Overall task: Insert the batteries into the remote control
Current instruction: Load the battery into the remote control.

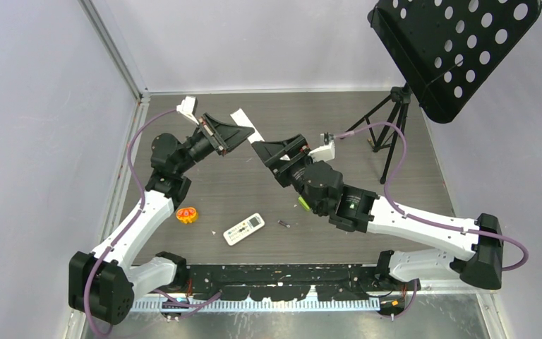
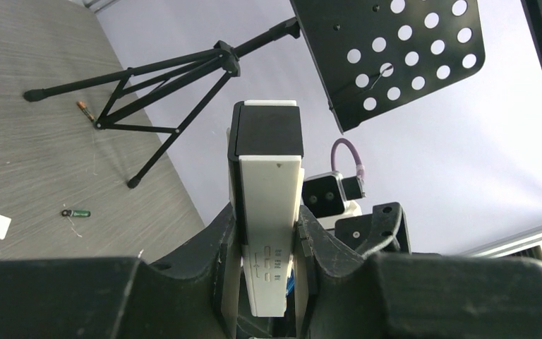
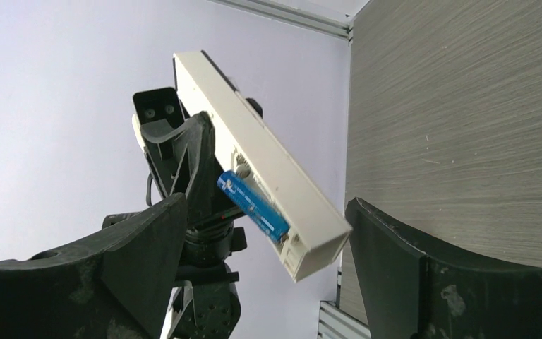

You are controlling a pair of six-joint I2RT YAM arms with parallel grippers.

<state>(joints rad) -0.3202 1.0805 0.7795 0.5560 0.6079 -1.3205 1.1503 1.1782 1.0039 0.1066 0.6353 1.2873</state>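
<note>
Blue battery [image 3: 253,206] sits in the open bay of the white remote [image 3: 254,162], which is held up off the bench [image 1: 219,191], clenched in the left hand [image 2: 268,241]. Right hand [image 3: 267,212] released, jaws wide, touching nothing. One cell in, maybe not fully seated. Dark battery [image 1: 283,224] lies on the bench, probably next to load.

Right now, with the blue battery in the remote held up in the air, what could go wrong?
The blue battery lies in the open bay of the remote and could slip out. The left fingers clamp only a short stretch of the remote, so a push may pivot it. The open right fingers flank it and could knock it if they pull back.
</note>
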